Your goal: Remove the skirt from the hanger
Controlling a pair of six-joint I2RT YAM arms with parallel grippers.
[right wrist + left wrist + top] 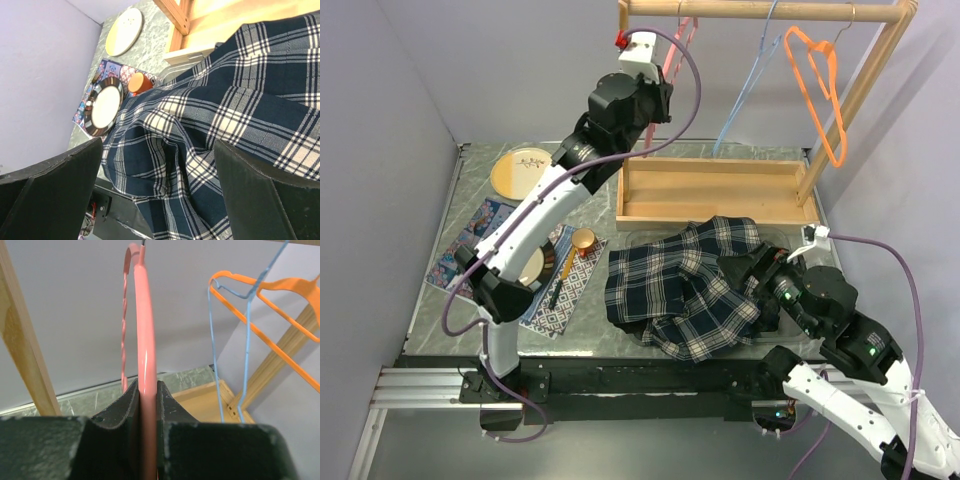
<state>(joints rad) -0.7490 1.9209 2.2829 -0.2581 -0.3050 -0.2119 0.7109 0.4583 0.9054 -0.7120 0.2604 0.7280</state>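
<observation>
Right wrist — skirt (240, 90) before right hand (159, 150) (spread)

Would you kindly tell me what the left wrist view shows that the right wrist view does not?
Only the left wrist view: the left gripper shut on the pink hanger, with the blue hanger and orange hanger hanging beside it. Only the right wrist view: the right gripper, open over the plaid skirt, plus the tan plate, dark-rimmed plate and orange cup. Both: the rack's wooden base and the marbled table.
</observation>
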